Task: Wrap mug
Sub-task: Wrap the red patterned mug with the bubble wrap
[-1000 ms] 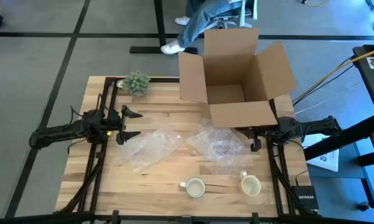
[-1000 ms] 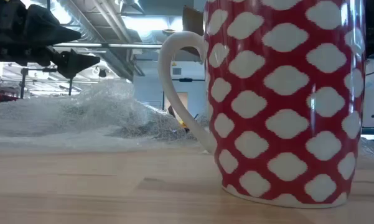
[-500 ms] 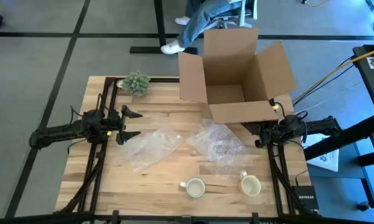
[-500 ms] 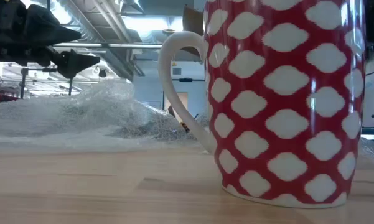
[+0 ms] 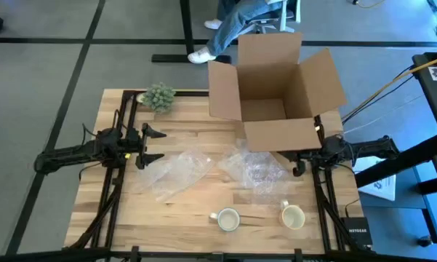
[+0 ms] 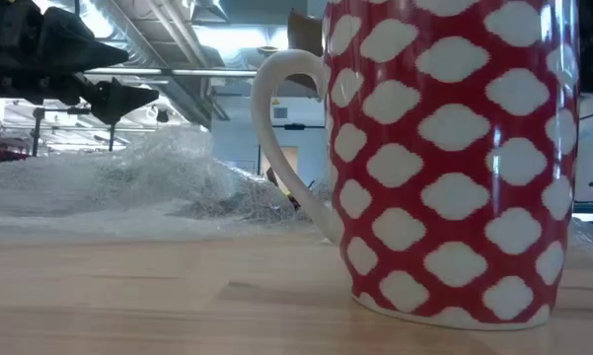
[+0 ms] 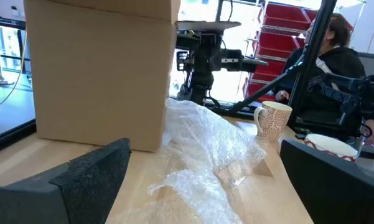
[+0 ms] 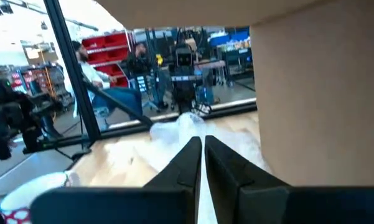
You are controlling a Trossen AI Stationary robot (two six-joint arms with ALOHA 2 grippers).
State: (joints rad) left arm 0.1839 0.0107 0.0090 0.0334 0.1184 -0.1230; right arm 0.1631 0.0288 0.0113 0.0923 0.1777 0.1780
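From above, the wrapping has not started: the left hand (image 5: pixel 150 145) is wide open and holds nothing just beside one sheet of bubble wrap (image 5: pixel 176 173), the right hand (image 5: pixel 299 163) sits by the cardboard box (image 5: pixel 275 94) with another sheet (image 5: pixel 256 169) beside it, and the two mugs (image 5: pixel 227 218) (image 5: pixel 293 216) stand well apart from both hands near the table (image 5: pixel 196 124) edge. Low down, the red and white mug (image 6: pixel 454 158) stands upright, not wrapped, so I think a hand must next grab a mug or a sheet. In the left wrist view the open fingers (image 7: pixel 87 177) hold nothing, and in the right wrist view the two fingers (image 8: pixel 193 162) are pressed together on nothing, with the box wall close enough to get in the way.
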